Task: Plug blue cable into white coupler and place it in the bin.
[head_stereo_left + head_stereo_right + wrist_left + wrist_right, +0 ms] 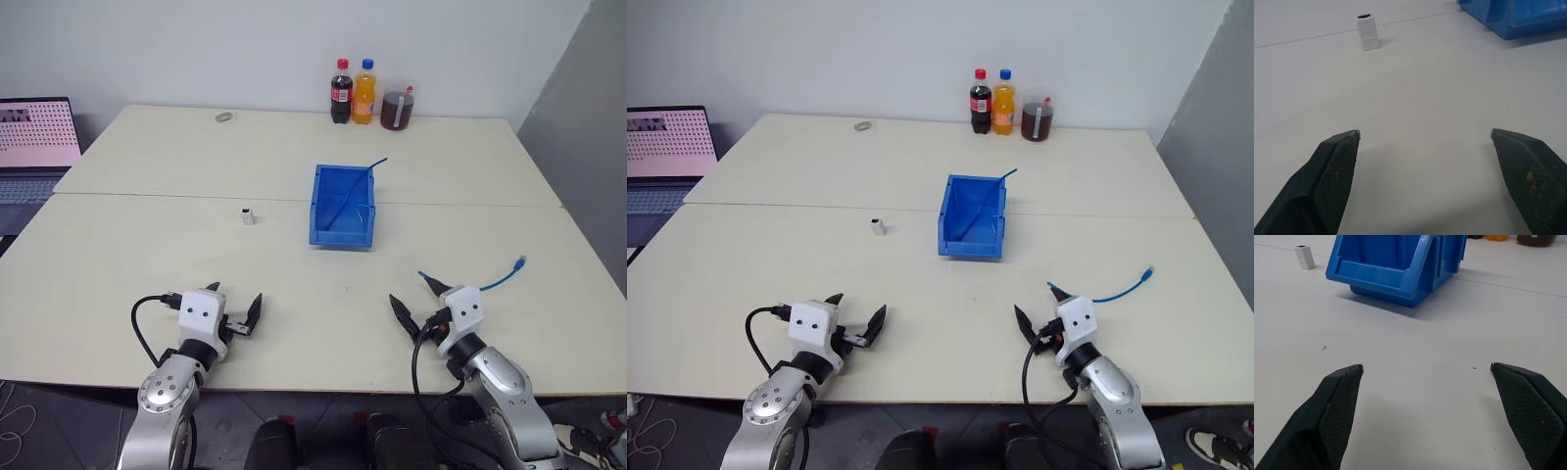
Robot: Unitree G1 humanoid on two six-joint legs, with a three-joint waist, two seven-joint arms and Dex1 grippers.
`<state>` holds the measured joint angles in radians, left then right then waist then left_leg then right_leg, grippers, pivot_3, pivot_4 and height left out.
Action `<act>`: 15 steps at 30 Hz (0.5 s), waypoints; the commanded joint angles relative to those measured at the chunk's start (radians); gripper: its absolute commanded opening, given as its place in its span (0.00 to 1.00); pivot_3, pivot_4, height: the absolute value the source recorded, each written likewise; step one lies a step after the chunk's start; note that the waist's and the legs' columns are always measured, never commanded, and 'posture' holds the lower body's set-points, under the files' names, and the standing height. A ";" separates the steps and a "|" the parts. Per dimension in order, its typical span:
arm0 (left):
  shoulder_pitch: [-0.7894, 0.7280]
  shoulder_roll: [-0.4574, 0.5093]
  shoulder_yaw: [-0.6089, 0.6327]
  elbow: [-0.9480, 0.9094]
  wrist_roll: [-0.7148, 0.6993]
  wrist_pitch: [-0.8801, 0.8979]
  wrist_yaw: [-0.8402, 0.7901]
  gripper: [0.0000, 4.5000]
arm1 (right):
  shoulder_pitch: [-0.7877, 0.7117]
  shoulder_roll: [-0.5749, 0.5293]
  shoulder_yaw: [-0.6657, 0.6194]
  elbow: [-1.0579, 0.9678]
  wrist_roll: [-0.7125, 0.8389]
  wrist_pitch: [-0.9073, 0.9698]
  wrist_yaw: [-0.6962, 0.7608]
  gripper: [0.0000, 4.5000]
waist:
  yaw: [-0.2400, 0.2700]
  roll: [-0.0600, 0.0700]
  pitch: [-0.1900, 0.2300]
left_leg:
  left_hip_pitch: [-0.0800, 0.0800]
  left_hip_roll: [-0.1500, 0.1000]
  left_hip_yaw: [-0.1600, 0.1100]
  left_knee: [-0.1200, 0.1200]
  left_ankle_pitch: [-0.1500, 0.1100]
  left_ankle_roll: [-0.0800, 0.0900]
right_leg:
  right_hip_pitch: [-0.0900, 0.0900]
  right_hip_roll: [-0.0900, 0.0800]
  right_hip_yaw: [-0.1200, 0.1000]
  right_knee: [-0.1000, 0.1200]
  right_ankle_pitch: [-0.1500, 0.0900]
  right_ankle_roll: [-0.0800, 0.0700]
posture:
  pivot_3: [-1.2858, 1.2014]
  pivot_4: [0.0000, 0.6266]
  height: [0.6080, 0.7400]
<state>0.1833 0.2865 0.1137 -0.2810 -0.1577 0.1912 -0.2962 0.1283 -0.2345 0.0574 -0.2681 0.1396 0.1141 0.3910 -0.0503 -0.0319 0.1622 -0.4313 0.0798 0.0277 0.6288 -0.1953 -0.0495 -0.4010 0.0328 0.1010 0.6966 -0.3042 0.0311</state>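
Sky-blue thin cable [502,273] lies unplugged, right of the bright blue plastic bin [342,236]; tiny white plastic coupler [248,214] stands left of it. Left gripper [236,314] and right gripper [417,306] gape wide, empty; every step remains.
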 commanded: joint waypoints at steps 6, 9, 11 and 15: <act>0.002 -0.003 0.004 -0.045 0.007 0.005 0.009 1.00 | -0.013 0.000 -0.002 -0.015 0.012 -0.018 0.009 0.99 | 0.000 0.000 0.000 | 0.000 0.000 0.000 0.000 0.000 0.000 | 0.000 0.000 0.000 0.000 0.000 0.000 | 0.52 0.24 1.00; 0.016 0.010 0.003 -0.040 0.012 -0.018 -0.012 1.00 | -0.013 -0.003 -0.001 -0.013 0.011 -0.019 0.013 0.99 | 0.000 0.000 0.000 | 0.000 0.000 0.000 0.000 0.000 0.000 | 0.000 0.000 0.000 0.000 0.000 0.000 | 0.52 0.24 1.00; 0.027 0.016 0.009 -0.035 0.003 -0.052 -0.032 1.00 | -0.015 -0.005 -0.002 -0.010 0.011 -0.020 0.015 0.99 | 0.000 0.000 0.000 | 0.000 0.000 0.000 0.000 0.000 0.000 | 0.000 0.000 0.000 0.000 0.000 0.000 | 0.52 0.24 1.00; 0.053 0.046 -0.003 -0.032 -0.045 -0.100 -0.131 1.00 | -0.016 -0.008 -0.006 -0.010 0.010 -0.021 0.018 0.99 | 0.000 0.000 0.000 | 0.000 0.000 0.000 0.000 0.000 0.000 | 0.000 0.000 0.000 0.000 0.000 0.000 | 0.52 0.24 1.00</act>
<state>0.2270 0.3208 0.1154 -0.2812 -0.1632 0.1249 -0.3724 0.1234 -0.2365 0.0609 -0.2655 0.1393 0.1140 0.4058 -0.0506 -0.0318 0.1622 -0.4313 0.0798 0.0277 0.6287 -0.1953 -0.0495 -0.4011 0.0328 0.1010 0.6967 -0.3044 0.0309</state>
